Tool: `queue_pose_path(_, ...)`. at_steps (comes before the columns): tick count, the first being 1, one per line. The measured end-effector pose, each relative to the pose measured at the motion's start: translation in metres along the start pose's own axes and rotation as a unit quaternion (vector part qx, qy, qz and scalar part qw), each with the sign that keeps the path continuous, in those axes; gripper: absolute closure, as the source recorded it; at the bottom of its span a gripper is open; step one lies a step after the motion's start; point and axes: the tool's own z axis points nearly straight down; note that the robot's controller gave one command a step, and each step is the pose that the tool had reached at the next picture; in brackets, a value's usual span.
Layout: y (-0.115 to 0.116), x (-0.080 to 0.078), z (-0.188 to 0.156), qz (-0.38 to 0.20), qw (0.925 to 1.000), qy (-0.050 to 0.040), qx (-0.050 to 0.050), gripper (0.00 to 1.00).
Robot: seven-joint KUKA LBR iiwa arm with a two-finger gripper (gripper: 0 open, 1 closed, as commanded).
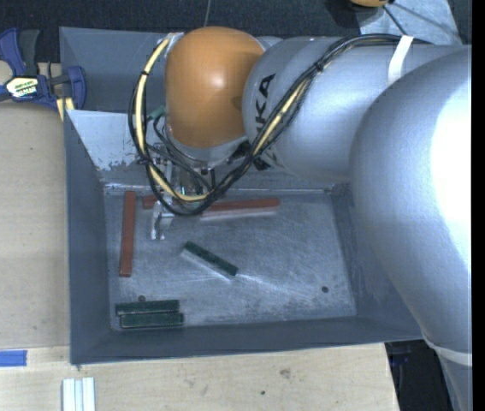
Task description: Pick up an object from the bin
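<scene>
My gripper (160, 227) hangs below the orange-covered wrist near the bin's back left, its metal fingertips just above the floor; nothing shows between them. Just to its left a brown flat stick (127, 234) lies lengthwise along the left side. Behind and right of the fingers another reddish-brown stick (238, 205) lies along the back wall, partly hidden by the wrist. A short dark green bar (209, 259) lies slanted on the floor to the right and a little in front of the fingertips.
Two dark green oblong blocks lie side by side at the front left corner. The arm covers the bin's right and back part. Bare floor stretches over the middle and front right.
</scene>
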Motion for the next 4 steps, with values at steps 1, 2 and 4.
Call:
queue_pose_path(1,-0.001,-0.002,-0.005,0.001,1.0,-0.0041,-0.001,0.0)
queue_pose_path(2,-0.048,-0.015,0.035,-0.018,0.9998,-0.0059,-0.001,0.0)
queue_pose_path(4,-0.037,-0.001,0.08,-0.003,0.9999,-0.0141,-0.004,1.0)
